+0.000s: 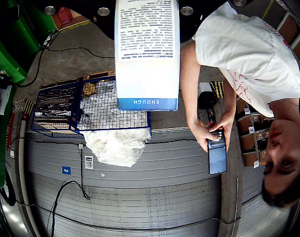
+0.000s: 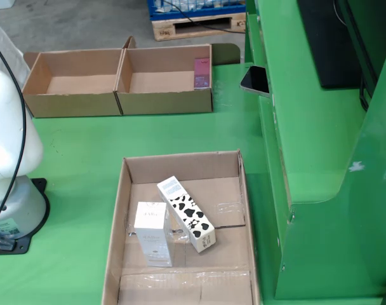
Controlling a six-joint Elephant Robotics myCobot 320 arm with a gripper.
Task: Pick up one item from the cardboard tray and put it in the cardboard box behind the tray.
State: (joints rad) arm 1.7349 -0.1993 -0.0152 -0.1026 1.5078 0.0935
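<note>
**Two cartons left in the tray, one white box up at the gripper camera**

Two cartons lie in the near cardboard tray [image 2: 180,171] in the fixed view: a plain white carton [image 2: 152,232] and, touching it on the right, a cow-patterned carton [image 2: 188,214] lying at an angle. Behind the tray sit two open cardboard boxes side by side; the right box [image 2: 164,82] has a pink item [image 2: 202,72] against its right wall, and a phone [image 2: 256,80] rests further right. The gripper itself cannot be seen, so its opening cannot be told, but a white box [image 1: 147,52] with small print fills the top of the gripper view. A person [image 1: 248,64] stands by.
</note>
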